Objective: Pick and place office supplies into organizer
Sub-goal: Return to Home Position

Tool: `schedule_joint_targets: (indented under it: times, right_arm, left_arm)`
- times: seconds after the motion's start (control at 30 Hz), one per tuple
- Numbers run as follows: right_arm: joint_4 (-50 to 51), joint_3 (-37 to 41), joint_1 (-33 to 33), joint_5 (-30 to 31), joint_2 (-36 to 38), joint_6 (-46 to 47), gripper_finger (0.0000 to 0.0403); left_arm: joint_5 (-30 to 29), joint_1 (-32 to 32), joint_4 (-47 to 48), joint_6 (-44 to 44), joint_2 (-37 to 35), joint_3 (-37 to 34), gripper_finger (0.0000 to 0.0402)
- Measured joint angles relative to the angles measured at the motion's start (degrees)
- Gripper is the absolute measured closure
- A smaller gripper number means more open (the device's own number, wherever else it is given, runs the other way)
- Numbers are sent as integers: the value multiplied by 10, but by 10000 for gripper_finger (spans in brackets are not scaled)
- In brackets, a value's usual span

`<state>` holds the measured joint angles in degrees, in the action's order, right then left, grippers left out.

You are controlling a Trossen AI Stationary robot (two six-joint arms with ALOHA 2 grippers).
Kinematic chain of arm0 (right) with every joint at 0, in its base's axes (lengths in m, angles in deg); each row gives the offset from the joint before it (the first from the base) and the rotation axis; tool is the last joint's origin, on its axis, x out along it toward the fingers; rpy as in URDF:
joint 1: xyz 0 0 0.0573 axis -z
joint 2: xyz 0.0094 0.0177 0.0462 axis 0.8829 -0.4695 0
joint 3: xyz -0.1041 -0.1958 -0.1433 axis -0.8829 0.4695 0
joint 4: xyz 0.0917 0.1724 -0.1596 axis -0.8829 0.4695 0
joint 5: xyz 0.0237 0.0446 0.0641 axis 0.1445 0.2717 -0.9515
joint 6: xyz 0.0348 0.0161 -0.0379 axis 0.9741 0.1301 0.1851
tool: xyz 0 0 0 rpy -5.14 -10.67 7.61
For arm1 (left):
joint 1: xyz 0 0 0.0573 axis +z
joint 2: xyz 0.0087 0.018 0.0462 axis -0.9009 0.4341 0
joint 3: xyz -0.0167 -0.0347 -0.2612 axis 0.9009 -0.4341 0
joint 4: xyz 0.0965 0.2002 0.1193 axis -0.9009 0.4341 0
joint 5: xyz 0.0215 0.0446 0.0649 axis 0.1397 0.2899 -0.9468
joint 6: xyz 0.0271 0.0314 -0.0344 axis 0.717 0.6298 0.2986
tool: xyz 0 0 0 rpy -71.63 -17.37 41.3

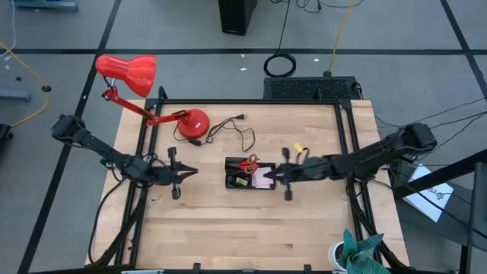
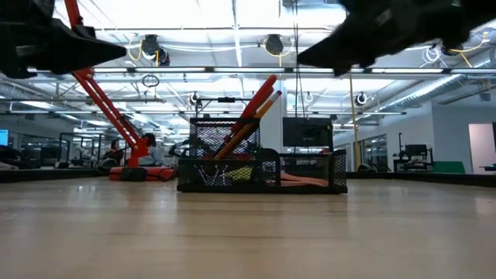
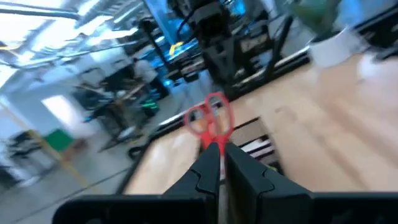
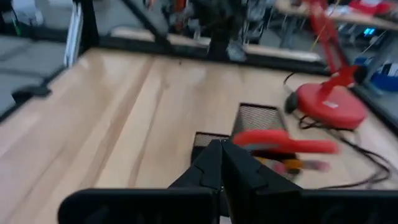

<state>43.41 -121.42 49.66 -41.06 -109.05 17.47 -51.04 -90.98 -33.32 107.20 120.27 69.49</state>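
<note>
**Foreground.** The light wooden tabletop [image 2: 248,232] shows no loose supply on its near side.

**Mid-table.** The low black wire-mesh organizer tray [image 2: 314,164] stands between the two grippers and holds the supplies that can be seen.
- The orange pencils [image 2: 256,116] rise, leaning, from its taller compartment.
- The red-handled scissors [image 1: 248,162] show at the tray's far side.
- The flat pink sticky-note pad [image 1: 263,178] lies in the lower part, on the right arm's side.
- A yellowish item shows low behind the mesh, too small to identify.

**Left gripper** [image 1: 192,172]. It is raised above the table, apart from the tray's left side. Its fingers are drawn narrow with only a slit between them, and it holds nothing.

**Right gripper** [image 1: 277,176]. It is raised over the tray's right part. Its fingertips are pressed together, and it holds nothing.

**Just beyond the tray.** A small yellow object [image 1: 298,148] is fixed to the right arm's cable. It is not a supply awaiting placement.

**Farther back.** The red desk lamp [image 1: 190,123] and its black cord [image 1: 242,135] lie here and are no part of the job.

**Judgement.** Sorting appears essentially complete, and both empty arms are free to retire. The yellow object is part of the right arm, not a remainder.
</note>
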Motion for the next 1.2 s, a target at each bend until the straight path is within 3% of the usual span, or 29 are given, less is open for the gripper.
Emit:
schedule_joint_targets:
  times: [0.17, 0.27, 0.37, 0.5, 0.6, 0.87, 1.03, 1.2]
  right_arm:
    - [-85, 116, 0, 15, 120, 23, 403]
    - [-88, 163, 12, 15, 167, 43, 403]
    - [-94, 199, 43, 5, 187, 57, 403]
    - [-202, 248, 92, -86, 191, 64, 403]
    - [-265, 281, 110, -105, 195, 80, 403]
    - [-256, 324, 127, -72, 250, 95, 403]
    - [-147, 310, 108, -56, 318, 86, 403]
    - [-55, 297, 74, -1, 383, 57, 403]
  left_arm:
    - [-64, -45, 16, 41, -38, 0, 371]
    - [-18, -40, 37, 40, -57, 1, 371]
    - [32, 4, 59, 3, -58, 1, 371]
    - [68, 77, 92, -65, -57, 1, 371]
    - [106, 112, 95, -94, -58, 1, 371]
    - [121, 119, 104, -76, -80, 0, 371]
    - [83, 104, 173, -71, -140, 0, 371]
    - [80, 94, 235, -75, -207, 0, 371]
